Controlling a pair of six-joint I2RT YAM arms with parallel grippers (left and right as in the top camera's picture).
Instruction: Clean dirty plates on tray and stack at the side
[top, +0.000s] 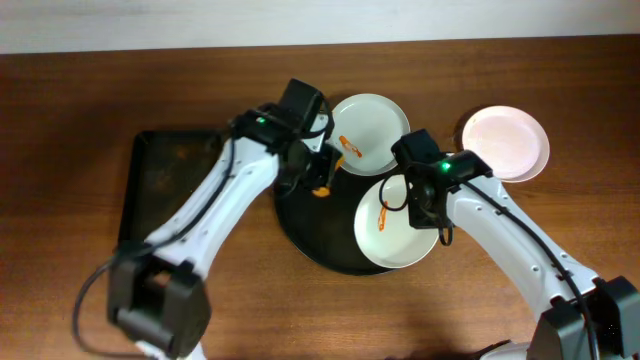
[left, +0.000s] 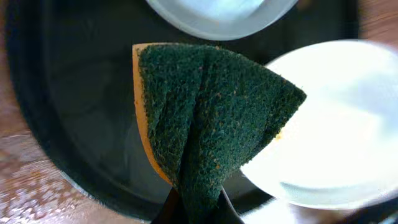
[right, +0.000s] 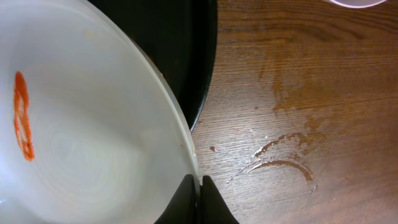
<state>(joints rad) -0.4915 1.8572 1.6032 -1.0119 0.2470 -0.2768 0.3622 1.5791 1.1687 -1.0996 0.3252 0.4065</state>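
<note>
Overhead
- Left gripper (top: 318, 172): the jaws are pinching narrow on a sponge (top: 321, 187) and hanging over the tray (top: 310, 240).
- Right gripper (top: 432, 220): it is closing on the rim of the near plate (top: 400, 240), which is lying on the tray.
- Smear (top: 383, 208): it is sitting on the near plate's half that faces the sponge, between the two pairs of jaws; the right arm is the nearer one.
- Far plate (top: 375, 120): it is lying just beyond the left jaws and carrying its own smear.
- Clean plate (top: 505, 142): it is resting on the table (top: 80, 100), beyond the right jaws, apart from the tray.

Left wrist
- Sponge (left: 211, 112): it is folding out ahead of the jaws, green face showing.
- Plates: one is lying to the right of the jaws, one ahead; I cannot tell which is which.

Right wrist
- Near plate (right: 93, 124): it is spreading to the left of the jaws, with the rim gripped between them.
- Smear (right: 22, 118): it is lying well to the left of the jaws.
</note>
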